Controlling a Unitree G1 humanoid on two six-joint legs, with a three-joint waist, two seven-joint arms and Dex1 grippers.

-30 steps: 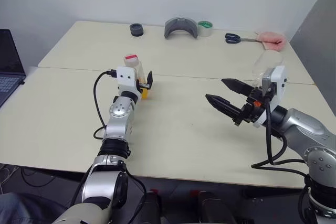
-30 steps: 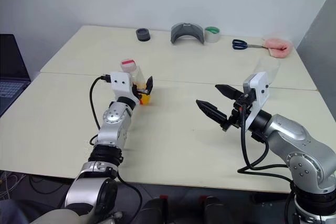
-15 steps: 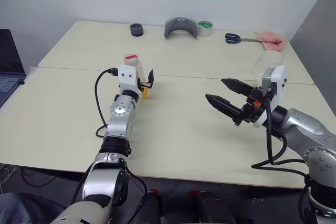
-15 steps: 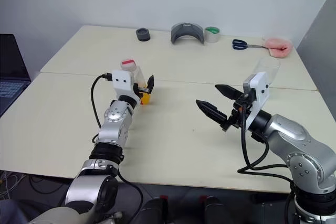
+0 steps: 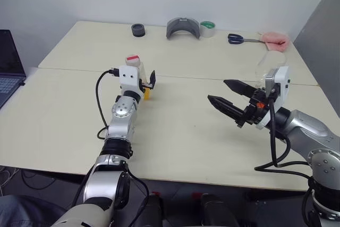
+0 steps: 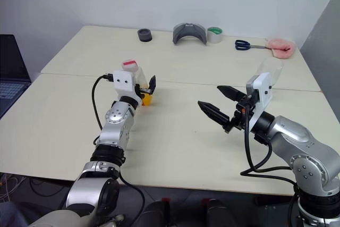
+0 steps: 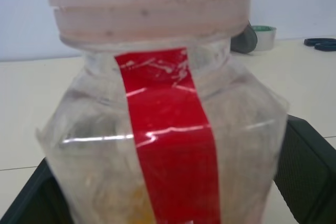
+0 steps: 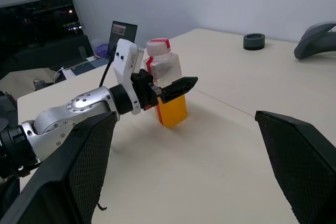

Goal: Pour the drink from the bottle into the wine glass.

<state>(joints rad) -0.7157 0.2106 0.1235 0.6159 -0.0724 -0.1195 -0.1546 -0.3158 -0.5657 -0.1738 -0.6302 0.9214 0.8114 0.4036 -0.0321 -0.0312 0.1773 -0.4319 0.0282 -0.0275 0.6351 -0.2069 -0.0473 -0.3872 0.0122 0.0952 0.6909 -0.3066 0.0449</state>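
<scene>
The bottle (image 8: 164,86) stands upright between the fingers of my left claw (image 8: 178,86), which is spread wide around it. My right claw (image 5: 227,95) hangs open well right of the bottle, empty.

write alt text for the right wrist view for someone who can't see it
The left gripper reaches around a clear bottle with a red-and-white cap, its black fingers open either side of it; orange drink fills the bottle's lower part. It stands on a cream table, framed by the right gripper's own open black fingers up close.
</scene>
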